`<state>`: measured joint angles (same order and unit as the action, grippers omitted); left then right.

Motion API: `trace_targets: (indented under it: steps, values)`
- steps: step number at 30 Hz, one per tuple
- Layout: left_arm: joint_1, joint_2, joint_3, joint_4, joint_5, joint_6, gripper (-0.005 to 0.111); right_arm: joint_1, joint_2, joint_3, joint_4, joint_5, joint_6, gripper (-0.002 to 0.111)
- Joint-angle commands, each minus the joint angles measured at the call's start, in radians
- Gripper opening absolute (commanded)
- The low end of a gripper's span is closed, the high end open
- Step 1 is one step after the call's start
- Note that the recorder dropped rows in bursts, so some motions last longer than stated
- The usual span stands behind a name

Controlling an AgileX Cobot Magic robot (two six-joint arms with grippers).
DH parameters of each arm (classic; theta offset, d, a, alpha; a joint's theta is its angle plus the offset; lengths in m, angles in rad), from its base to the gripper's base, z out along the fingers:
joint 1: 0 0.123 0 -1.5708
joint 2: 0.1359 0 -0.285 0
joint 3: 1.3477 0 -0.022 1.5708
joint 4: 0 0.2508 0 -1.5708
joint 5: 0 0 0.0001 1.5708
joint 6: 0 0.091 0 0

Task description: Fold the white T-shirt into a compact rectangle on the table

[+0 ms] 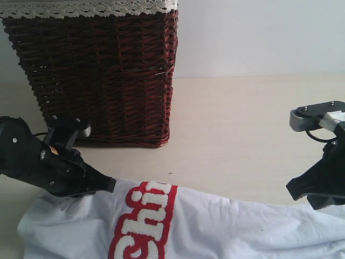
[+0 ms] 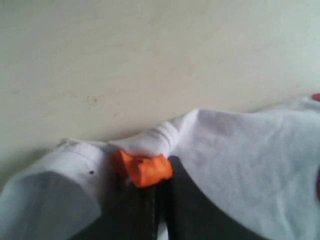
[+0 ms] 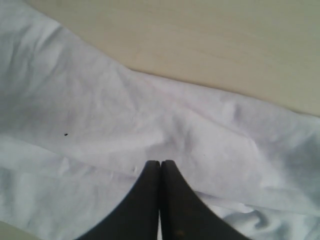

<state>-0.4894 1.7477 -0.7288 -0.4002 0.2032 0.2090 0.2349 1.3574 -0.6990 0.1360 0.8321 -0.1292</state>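
Grasping: left gripper [image 1: 110,185] at 8 o'clock pinches the tee [image 1: 232,226] at its tag [image 2: 145,170], right gripper [image 3: 160,165] at 4 o'clock closed (hold unclear); next, likely both open.

The T-shirt [image 1: 226,226] lay across the near part of the table [image 1: 242,135], with the wicker basket [image 1: 102,75] standing behind it to the left. The left gripper [image 1: 108,185] sat at the shirt's left edge, seemingly right at the neck tag [image 2: 145,169], and the right gripper [image 1: 302,191] at its right edge.
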Motion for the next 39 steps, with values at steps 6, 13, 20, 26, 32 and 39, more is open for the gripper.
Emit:
trace_targets:
  steps: [6, 13, 20, 26, 32, 39]
  values:
    - [-0.001, -0.063, -0.040, -0.083, 0.001, 0.050, 0.000, -0.002, -0.007, -0.005, 0.003, -0.013, -0.008, 0.000]
    - [0.017, -0.179, -0.090, -0.087, 0.005, 0.038, 0.000, -0.002, -0.007, -0.005, 0.003, -0.018, -0.008, 0.000]
    - [0.085, -0.144, -0.097, -0.087, 0.000, -0.010, 0.000, -0.002, -0.007, -0.005, 0.015, -0.014, -0.008, 0.000]
    - [0.112, -0.148, -0.097, -0.087, -0.036, -0.033, 0.035, -0.002, -0.007, -0.005, 0.019, -0.012, -0.027, 0.000]
    - [0.088, -0.274, -0.093, -0.087, 0.129, -0.019, 0.043, -0.002, -0.007, -0.005, 0.043, 0.004, -0.072, 0.000]
    - [-0.148, -0.350, -0.050, -0.072, 0.202, 0.046, 0.032, 0.136, -0.007, 0.068, 0.363, 0.010, -0.675, 0.034]
